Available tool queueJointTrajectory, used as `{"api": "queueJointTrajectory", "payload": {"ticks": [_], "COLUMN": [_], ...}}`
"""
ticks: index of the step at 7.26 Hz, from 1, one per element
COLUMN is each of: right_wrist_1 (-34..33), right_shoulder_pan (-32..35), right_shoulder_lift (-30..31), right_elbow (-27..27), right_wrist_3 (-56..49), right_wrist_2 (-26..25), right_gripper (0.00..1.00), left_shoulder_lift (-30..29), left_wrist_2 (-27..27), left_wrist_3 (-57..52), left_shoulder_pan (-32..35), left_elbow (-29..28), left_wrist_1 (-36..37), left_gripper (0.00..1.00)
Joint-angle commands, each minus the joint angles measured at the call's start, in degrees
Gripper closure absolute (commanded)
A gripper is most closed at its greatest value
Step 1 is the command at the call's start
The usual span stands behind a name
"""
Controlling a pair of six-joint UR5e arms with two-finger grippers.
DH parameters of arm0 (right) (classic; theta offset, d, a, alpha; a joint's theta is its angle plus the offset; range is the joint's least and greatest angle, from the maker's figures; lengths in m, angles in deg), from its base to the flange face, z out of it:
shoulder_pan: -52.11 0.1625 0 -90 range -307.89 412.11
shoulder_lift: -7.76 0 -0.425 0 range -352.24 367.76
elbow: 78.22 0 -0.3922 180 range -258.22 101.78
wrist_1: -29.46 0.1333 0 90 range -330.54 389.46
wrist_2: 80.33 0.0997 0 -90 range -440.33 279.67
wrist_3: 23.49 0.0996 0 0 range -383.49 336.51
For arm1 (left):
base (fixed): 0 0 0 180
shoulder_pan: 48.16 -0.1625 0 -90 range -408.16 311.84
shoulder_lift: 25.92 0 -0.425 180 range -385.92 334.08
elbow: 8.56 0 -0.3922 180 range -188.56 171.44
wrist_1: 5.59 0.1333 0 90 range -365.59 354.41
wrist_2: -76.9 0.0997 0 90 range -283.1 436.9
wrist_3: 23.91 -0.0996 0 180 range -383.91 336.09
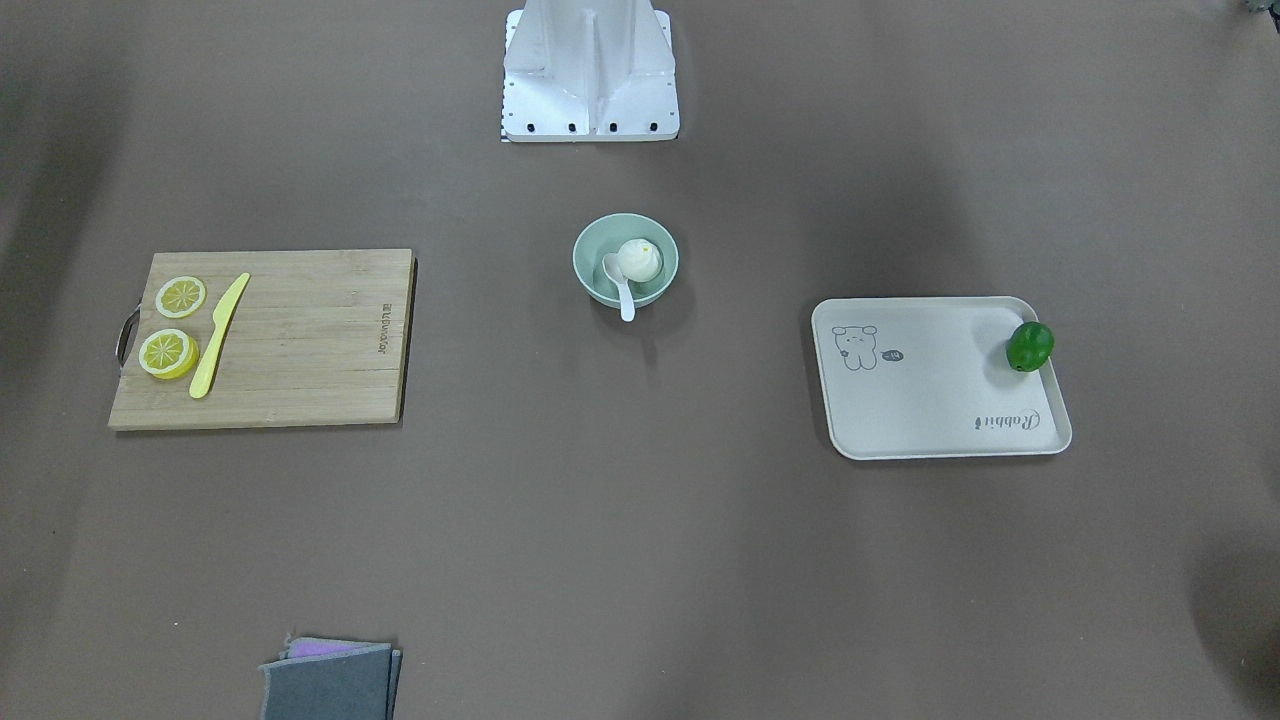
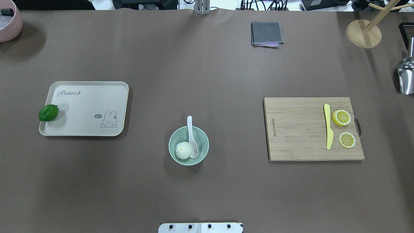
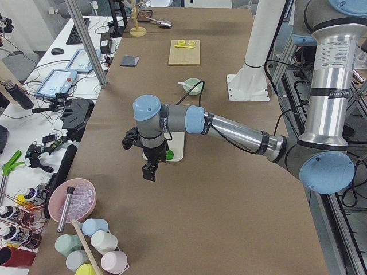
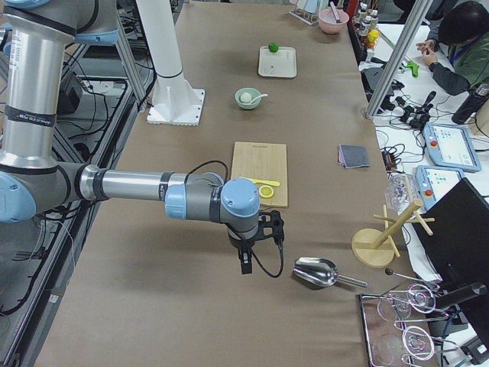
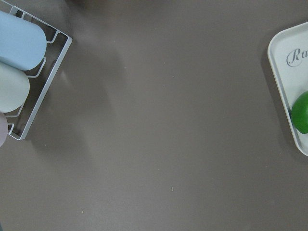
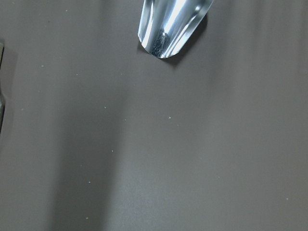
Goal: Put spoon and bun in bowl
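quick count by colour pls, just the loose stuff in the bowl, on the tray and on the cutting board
white: 2 (spoon, bun)
yellow: 3 (knife, lemon slices)
green: 1 (round fruit)
total: 6

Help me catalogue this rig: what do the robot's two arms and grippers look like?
Both match: the left arm and right arm have silver metal tubes, grey joint housings and pale blue round caps. The left's upright tube carries a printed label, unreadable. A thin black cable loops at the right wrist. The left gripper and right gripper are small and black.
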Motion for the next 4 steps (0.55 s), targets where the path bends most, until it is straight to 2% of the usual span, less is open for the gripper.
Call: {"api": "queueJointTrajectory", "payload": {"ticks": [1,4], "right_wrist_1": [1.2,2.3], "right_shoulder_pan": [0.0,0.0], "right_shoulder_lift": [0.4,0.5], "right_elbow": [0.1,-0.2], "right_wrist_3": [-0.1,-0.1], "right_wrist_2": [-1.1,-0.9], "right_gripper": [0.00,0.00], "left_shoulder_lift": [0.7,0.7], "left_wrist_2": [0.0,-0.4], "left_wrist_3": [0.0,0.1], "left_shoulder_pan": [0.1,0.0], "left_elbow": [1.8,2.4], "left_wrist_1": [0.0,-0.1], "left_gripper": [0.02,0.02]}}
